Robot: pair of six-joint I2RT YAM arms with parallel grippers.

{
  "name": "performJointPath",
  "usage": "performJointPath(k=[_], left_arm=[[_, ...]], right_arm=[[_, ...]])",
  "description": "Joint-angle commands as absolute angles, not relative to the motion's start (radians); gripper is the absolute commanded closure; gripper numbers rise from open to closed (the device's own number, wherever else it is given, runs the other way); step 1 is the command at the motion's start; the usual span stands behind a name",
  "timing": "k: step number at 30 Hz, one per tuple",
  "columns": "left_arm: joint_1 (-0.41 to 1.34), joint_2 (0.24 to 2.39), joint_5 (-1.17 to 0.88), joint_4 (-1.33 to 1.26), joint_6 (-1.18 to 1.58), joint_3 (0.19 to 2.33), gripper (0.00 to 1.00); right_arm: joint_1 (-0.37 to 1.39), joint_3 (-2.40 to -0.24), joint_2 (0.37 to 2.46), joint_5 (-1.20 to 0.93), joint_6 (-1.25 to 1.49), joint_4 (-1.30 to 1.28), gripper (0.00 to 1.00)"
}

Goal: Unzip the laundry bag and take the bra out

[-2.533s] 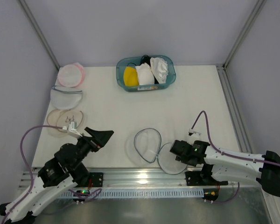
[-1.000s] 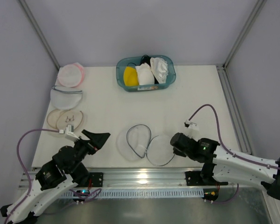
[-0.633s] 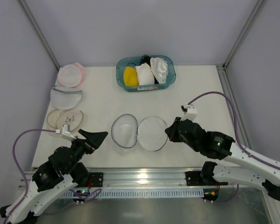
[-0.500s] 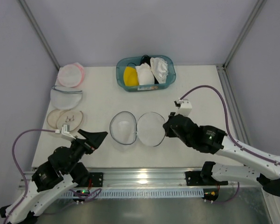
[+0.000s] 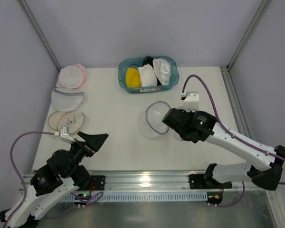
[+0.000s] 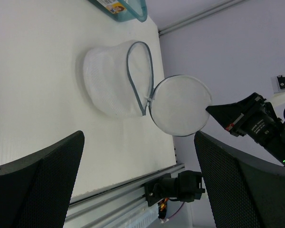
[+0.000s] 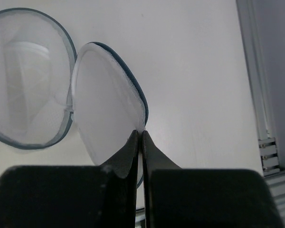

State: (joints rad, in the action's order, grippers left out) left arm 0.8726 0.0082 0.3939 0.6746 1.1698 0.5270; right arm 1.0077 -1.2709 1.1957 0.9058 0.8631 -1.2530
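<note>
At mid-table, in front of the teal basket (image 5: 120, 75), the laundry bag (image 5: 154, 118) is seen unzipped, its two mesh halves spread apart. The dark rim of one half is pinched between the closed fingers of the right gripper (image 7: 141, 137). The left gripper (image 5: 102, 137) is held well apart from the bag near the table's front edge, its jaws spread wide. The bra (image 5: 162, 70) is seen crumpled in the basket, beside a white pad (image 5: 147, 76) and a yellow garment (image 5: 132, 77).

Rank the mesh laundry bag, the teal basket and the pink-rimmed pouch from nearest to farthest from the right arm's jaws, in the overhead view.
1. laundry bag, mid-table, its rim pinched in the jaws of the right gripper.
2. teal basket, far edge.
3. pink-rimmed pouch, far left corner.
</note>
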Motion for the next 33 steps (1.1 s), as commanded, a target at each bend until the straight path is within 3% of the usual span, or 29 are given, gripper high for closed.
performJointPath(k=[1, 3, 10, 21, 33], left_arm=[[0.873, -0.014, 0.410, 0.670, 1.163, 0.531, 0.01], [0.873, -0.011, 0.408, 0.667, 1.163, 0.532, 0.01], [0.873, -0.015, 0.410, 0.678, 1.163, 0.534, 0.01], [0.873, -0.041, 0.439, 0.722, 1.160, 0.561, 0.01], [0.873, -0.041, 0.486, 0.773, 1.155, 0.594, 0.01]], right_arm=[[0.999, -1.318, 1.248, 1.026, 0.867, -1.429, 0.96], [0.999, -1.331, 1.297, 1.081, 0.920, -1.532, 0.96], [1.000, -1.449, 1.434, 1.184, 0.905, -1.525, 0.96], [1.104, -1.655, 1.854, 1.465, 0.755, -1.540, 0.96], [1.307, -1.502, 2.011, 1.698, 0.848, -1.539, 0.96]])
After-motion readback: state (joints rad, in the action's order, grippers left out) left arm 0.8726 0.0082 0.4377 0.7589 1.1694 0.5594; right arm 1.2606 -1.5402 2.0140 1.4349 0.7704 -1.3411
